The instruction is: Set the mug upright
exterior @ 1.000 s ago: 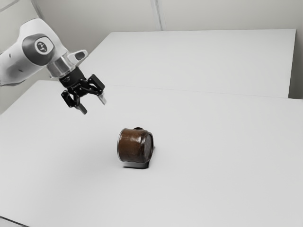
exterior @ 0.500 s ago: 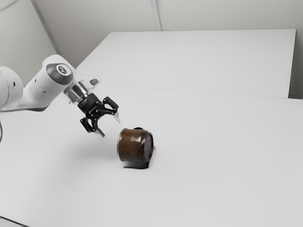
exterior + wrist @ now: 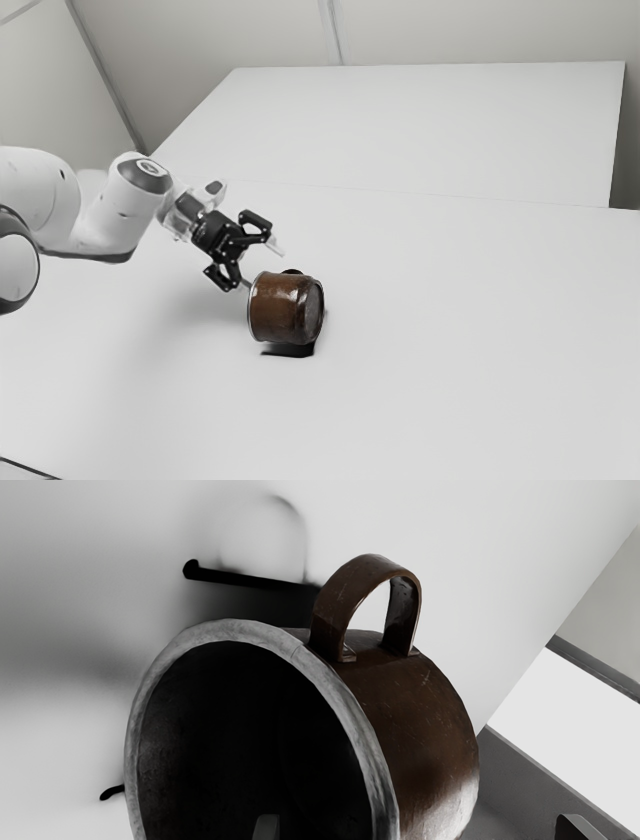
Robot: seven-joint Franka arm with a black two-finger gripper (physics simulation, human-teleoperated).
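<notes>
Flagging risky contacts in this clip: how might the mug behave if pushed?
The mug lies on its curved side, so it could roll; its handle would probably stop a full turn. Its shiny wall looks stiff and perhaps slippery.

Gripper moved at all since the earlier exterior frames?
Yes. Against the seam line across the white surface, the gripper has shifted down and toward the exterior view's right, and is now close to the mug.
</notes>
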